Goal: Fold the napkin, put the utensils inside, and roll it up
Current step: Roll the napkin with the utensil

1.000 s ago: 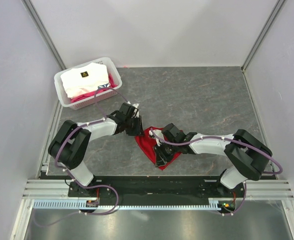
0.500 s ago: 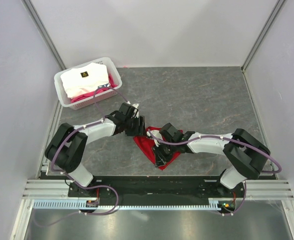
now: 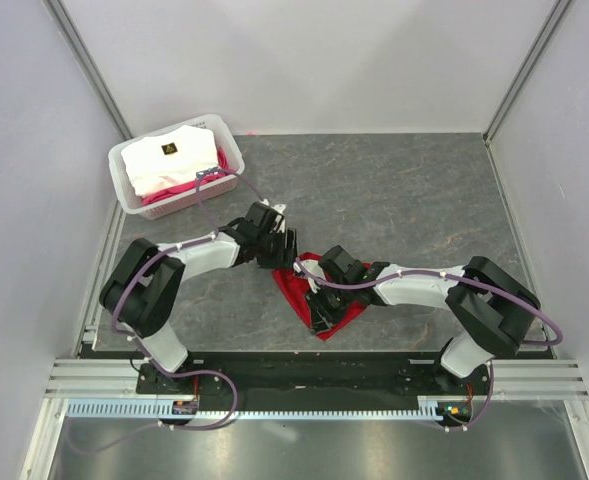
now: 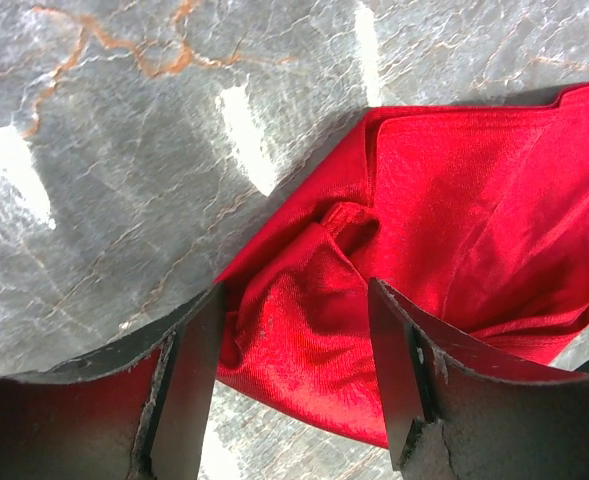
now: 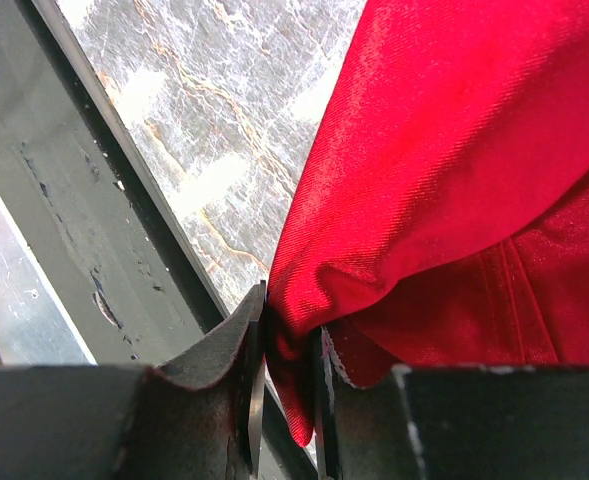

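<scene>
The red napkin (image 3: pixel 309 290) lies bunched on the grey table between both arms. In the left wrist view its crumpled folds (image 4: pixel 454 230) spread under my left gripper (image 4: pixel 294 385), whose jaws stand open above the cloth with a fold between them and nothing pinched. My left gripper (image 3: pixel 282 255) sits at the napkin's upper left corner. My right gripper (image 5: pixel 289 385) is shut on a fold of the napkin (image 5: pixel 444 170), pinching its edge. From above, my right gripper (image 3: pixel 319 305) is over the napkin's near part. The utensils are out of view.
A white basket (image 3: pixel 124 190) with white and pink fabric (image 3: pixel 169 160) stands at the back left. The black base rail (image 5: pixel 94 240) runs close beside the right gripper. White walls enclose the table on three sides.
My left gripper has opened and let go of the napkin, shifting slightly to the right. The right gripper keeps its pinch on the cloth with little movement.
</scene>
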Controlling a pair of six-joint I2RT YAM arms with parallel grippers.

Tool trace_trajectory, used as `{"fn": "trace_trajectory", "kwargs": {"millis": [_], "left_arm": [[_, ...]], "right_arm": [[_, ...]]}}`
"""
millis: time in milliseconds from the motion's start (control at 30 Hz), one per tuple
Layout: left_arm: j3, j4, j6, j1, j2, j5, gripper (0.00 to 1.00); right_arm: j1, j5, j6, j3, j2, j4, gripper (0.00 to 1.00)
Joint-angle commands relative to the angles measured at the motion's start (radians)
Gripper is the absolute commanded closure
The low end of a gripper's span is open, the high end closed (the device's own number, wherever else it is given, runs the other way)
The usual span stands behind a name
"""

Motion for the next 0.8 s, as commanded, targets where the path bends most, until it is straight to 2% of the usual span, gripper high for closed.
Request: {"fn": "trace_trajectory", "kwargs": {"millis": [0,267,500,767], "left_arm": [[0.010,0.016,0.051,-0.006,0.052,-0.044,0.34],[0.010,0.010,0.048,-0.014,0.095,-0.050,0.46],[0.010,-0.006,0.050,-0.019,0.033,-0.095,0.34],[-0.053,-0.009,0.050,-0.017,-0.100,-0.181,0.29]], "right_arm": [[0.013,0.064,-0.036,-0.014,0.045,-0.037,0.72],[0.016,0.063,-0.037,-0.017,0.047,-0.037,0.72],[0.021,0.055,-0.040,-0.016,0.049,-0.039,0.72],[0.059,0.006,-0.066,-0.002,0.050,-0.031,0.74]]}}
